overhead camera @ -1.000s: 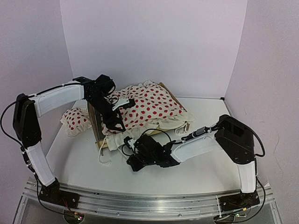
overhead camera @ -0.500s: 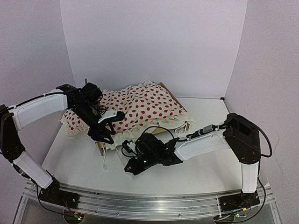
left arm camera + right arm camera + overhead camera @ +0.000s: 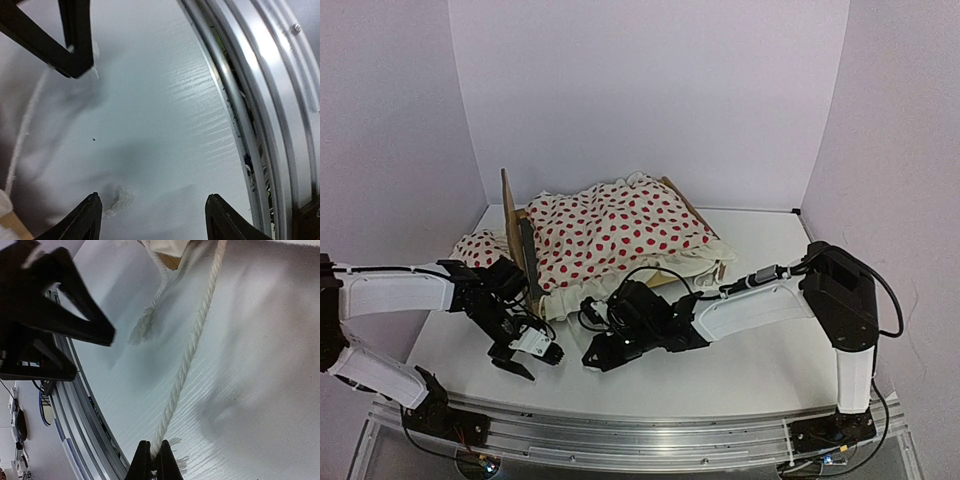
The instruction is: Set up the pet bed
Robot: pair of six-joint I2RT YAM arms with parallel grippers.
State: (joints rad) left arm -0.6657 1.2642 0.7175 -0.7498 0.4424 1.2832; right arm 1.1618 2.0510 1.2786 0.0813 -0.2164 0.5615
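Your right gripper (image 3: 597,357), lower centre of the overhead view, is pinched on a white twisted cord (image 3: 186,362). Your left gripper (image 3: 530,358), beside it, stands wide and empty. The light plywood pet bed (image 3: 507,212) sits mid-frame under a red-dotted white blanket (image 3: 610,225).

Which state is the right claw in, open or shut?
Shut: the right claw pinches the white twisted cord near its frayed end, no gap visible.

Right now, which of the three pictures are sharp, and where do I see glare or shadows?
Top view: evenly lit, sharp throughout. Left wrist view: bright glare on the metal rail, soft shadows on the table. Right wrist view: the white cord is in focus, with broad soft shadows beside it.
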